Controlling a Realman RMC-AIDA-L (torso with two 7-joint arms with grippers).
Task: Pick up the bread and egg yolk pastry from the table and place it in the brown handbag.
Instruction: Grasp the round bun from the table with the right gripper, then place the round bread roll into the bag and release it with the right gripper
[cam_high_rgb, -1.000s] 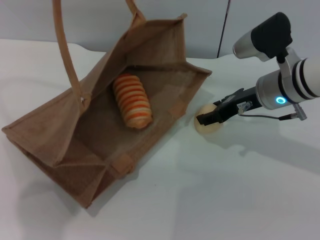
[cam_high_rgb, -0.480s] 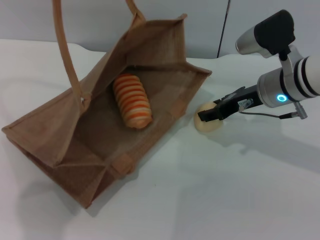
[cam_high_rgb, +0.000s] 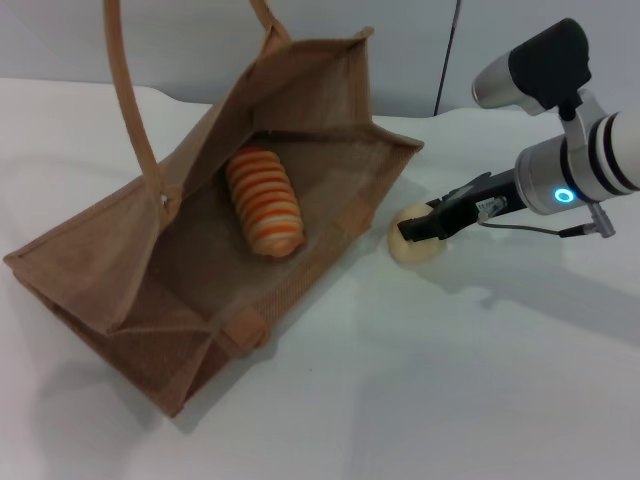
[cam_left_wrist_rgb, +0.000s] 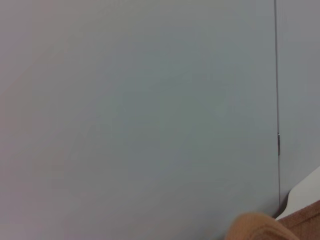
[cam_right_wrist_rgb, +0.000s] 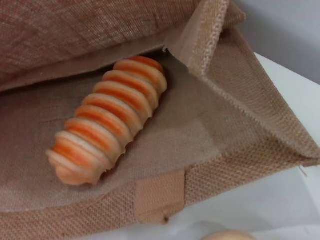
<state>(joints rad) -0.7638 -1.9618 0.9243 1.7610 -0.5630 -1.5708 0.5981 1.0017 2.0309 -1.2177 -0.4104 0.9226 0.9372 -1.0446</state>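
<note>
Beside the open mouth of the brown handbag (cam_high_rgb: 200, 290), our right gripper (cam_high_rgb: 415, 230) sits low over the egg yolk pastry (cam_high_rgb: 417, 247), which rests on the white table (cam_high_rgb: 480, 390) just outside the bag's rim. Over the last second the gripper has edged slightly closer in over the ball, and now barely moves, so we judge a grasp is being set. Whether its jaws are open or closed on the pastry we cannot tell. Our bread (cam_high_rgb: 264, 202) already lies inside the bag; only the pastry remains. Our left gripper is out of sight.
</note>
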